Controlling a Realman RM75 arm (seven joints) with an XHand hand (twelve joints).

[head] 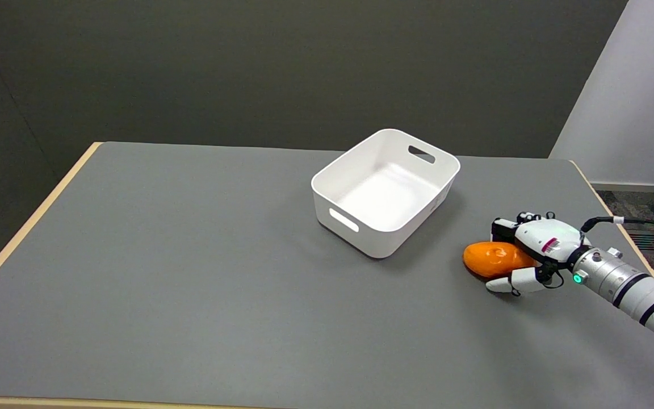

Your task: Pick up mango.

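A grey bench point(191, 284) fills the frame. At the right of the frame an orange mango point(491, 259) lies on the bench, just right of an empty white bin point(386, 190). The robot's right hand point(531, 255), reaching in from the lower right, is wrapped around the mango's right end, fingers behind it and thumb in front. The grip appears made; the mango looks still on the surface, so the lift remains.
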